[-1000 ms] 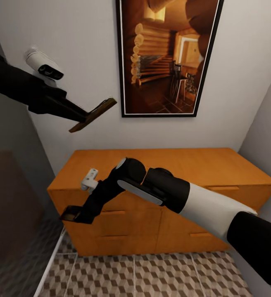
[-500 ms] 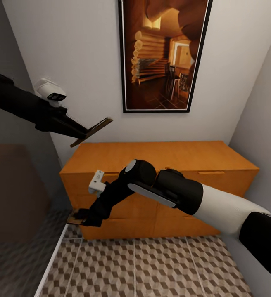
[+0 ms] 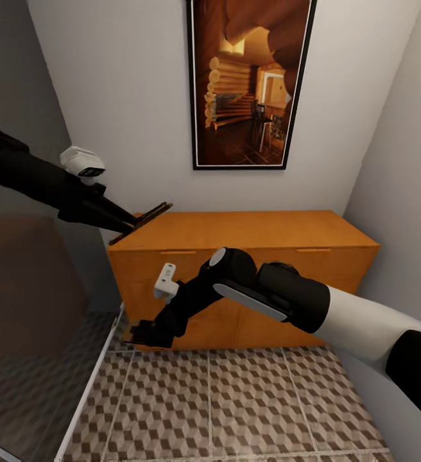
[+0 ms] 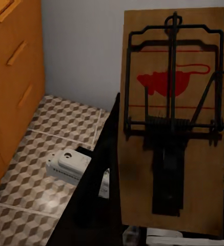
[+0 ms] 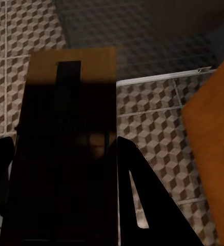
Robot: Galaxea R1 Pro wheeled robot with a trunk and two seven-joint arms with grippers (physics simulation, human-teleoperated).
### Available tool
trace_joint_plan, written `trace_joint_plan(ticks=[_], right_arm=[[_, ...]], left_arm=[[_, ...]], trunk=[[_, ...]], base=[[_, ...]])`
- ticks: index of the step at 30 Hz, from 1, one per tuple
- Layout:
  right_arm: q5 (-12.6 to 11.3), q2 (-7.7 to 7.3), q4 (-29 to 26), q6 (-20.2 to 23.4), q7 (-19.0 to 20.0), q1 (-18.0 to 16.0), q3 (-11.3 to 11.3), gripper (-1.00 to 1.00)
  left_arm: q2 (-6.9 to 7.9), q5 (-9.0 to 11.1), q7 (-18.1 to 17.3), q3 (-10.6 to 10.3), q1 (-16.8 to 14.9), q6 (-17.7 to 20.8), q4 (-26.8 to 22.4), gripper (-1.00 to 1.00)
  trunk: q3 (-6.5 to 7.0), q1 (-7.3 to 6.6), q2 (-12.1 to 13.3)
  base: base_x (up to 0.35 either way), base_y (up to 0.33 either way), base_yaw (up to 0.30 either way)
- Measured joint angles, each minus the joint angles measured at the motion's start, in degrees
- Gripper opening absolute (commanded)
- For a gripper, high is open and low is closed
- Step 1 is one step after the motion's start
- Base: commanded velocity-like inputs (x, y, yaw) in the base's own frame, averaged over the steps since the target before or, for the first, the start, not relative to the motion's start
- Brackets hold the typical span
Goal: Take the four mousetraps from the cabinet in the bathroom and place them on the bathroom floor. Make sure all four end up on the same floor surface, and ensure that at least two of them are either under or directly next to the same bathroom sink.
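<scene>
My left gripper (image 3: 131,226) is shut on a mousetrap (image 3: 142,220), held edge-on in the air by the cabinet's (image 3: 255,232) left top corner. The left wrist view shows that mousetrap (image 4: 170,123) as a tan plate with dark wire parts and a red mouse print. My right gripper (image 3: 135,335) is shut on a second mousetrap (image 3: 128,337), low in front of the cabinet's left end, just above the bathroom floor (image 3: 236,404). In the right wrist view this mousetrap (image 5: 65,143) lies in shadow over the floor (image 5: 158,133). The sink is out of view.
A framed picture (image 3: 246,83) hangs above the cabinet. Grey walls close in on the right (image 3: 403,192). A dark glass panel with a white floor strip (image 3: 88,391) bounds the left. The cabinet's drawer fronts (image 4: 12,77) stand close to both arms.
The head view has drawn back from the cabinet and shows more floor. Both grippers, each still holding its mousetrap, now sit lower against the cabinet.
</scene>
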Motion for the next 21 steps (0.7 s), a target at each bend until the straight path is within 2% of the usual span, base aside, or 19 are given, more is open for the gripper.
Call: trace_joint_plan(ticks=[3, 9, 13, 15, 16, 18, 21], right_arm=[[-0.01, -0.22, 0.05, -0.03, 0.00, 0.02, 0.04, -1.00], [0.31, -0.23, 0.10, -0.05, -0.08, 2.91, 0.02, -1.00], [0.45, -0.34, 0.16, -0.11, -0.08, 3.45, -0.02, -1.00], [0.45, -0.42, 0.25, -0.13, -0.10, 3.54, 0.00, -1.00], [0.49, -0.76, 0.34, -0.20, -0.17, 3.70, 0.03, -1.00], [0.48, -2.55, 0.53, -0.42, -0.35, 4.63, 0.09, -1.00], [0.39, -3.64, 1.78, -0.64, -0.56, 5.90, 0.72, -1.00]], left_arm=[[-0.05, -0.08, -0.04, -0.41, 1.18, -1.38, -0.07, -1.00], [-0.18, -0.22, 0.09, -0.56, 6.78, -2.04, -0.09, -1.00], [-0.23, -0.27, 0.12, -0.56, 8.56, -2.49, -0.09, -1.00], [-0.21, -0.35, 0.18, -0.61, 9.75, -3.49, -0.05, -1.00], [-0.16, -0.45, 0.50, -0.66, 11.45, -4.92, 0.02, -1.00], [0.00, -0.48, 4.44, -0.83, 14.56, -6.48, 0.07, -1.00], [-0.01, -0.53, 9.42, -0.94, 18.70, -6.84, 0.12, -1.00]], trunk=[[0.00, 0.00, 0.00], [0.00, 0.00, 0.00], [0.00, 0.00, 0.00], [0.00, 0.00, 0.00], [-0.01, 0.01, 0.01], [-0.01, 0.00, 0.01], [-0.01, 0.00, 0.01]], base=[[-0.333, 0.000, 0.000], [-0.334, 0.000, 0.000], [-0.334, 0.000, 0.000], [-0.334, 0.000, 0.000], [-0.333, 0.000, 0.000], [-0.333, 0.000, 0.000], [-0.333, 0.000, 0.000]])
